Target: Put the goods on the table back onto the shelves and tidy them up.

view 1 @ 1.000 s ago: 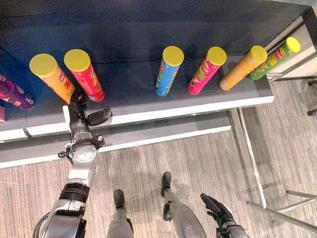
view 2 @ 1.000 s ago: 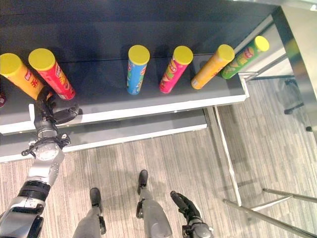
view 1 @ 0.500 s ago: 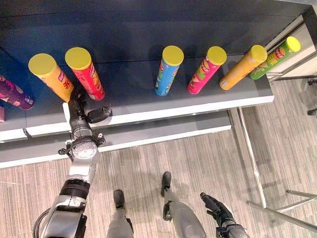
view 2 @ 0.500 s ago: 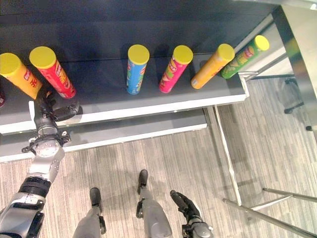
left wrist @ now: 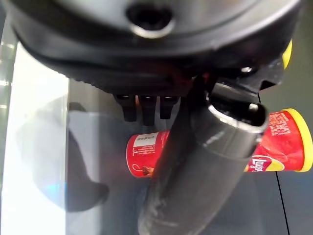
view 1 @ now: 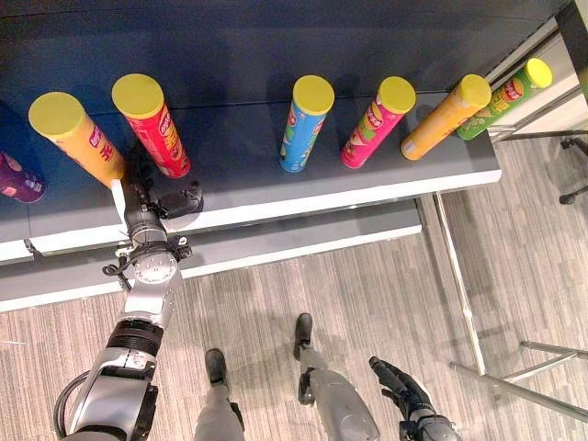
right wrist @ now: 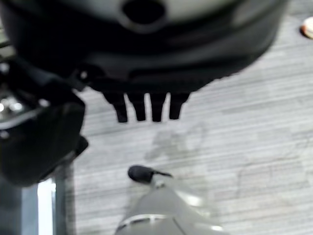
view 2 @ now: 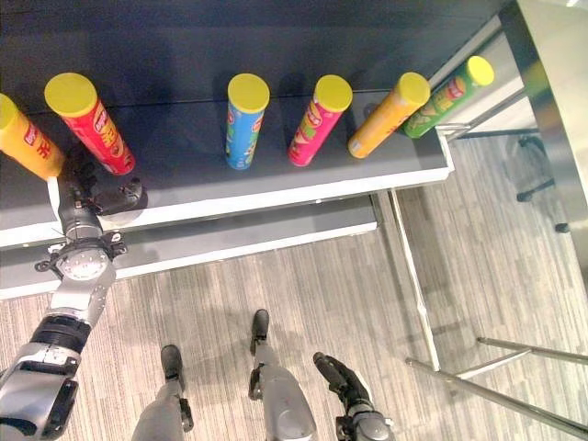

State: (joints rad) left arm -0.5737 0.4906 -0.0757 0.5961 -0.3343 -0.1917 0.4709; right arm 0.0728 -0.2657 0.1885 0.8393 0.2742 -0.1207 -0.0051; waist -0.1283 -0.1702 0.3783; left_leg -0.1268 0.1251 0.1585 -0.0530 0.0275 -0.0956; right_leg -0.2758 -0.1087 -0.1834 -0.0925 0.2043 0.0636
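Shelf [view 1: 303, 197] holds a red can [view 1: 152, 124], upright just beyond the left hand [view 1: 152, 197]. That hand is unclenched, grasping nothing. The right hand [view 1: 400, 390] hangs low, fingers relaxed.

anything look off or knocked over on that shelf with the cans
Nothing stands out. The yellow can, red can, blue can, pink can, orange can and green can all stand upright on the shelf. The left hand sits open just before the red can.

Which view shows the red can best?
The left eye view: the red can stands whole on the shelf, yellow lid to base, just beyond the open left hand. The right eye view shows it similarly. In the left wrist view the thumb partly hides it.
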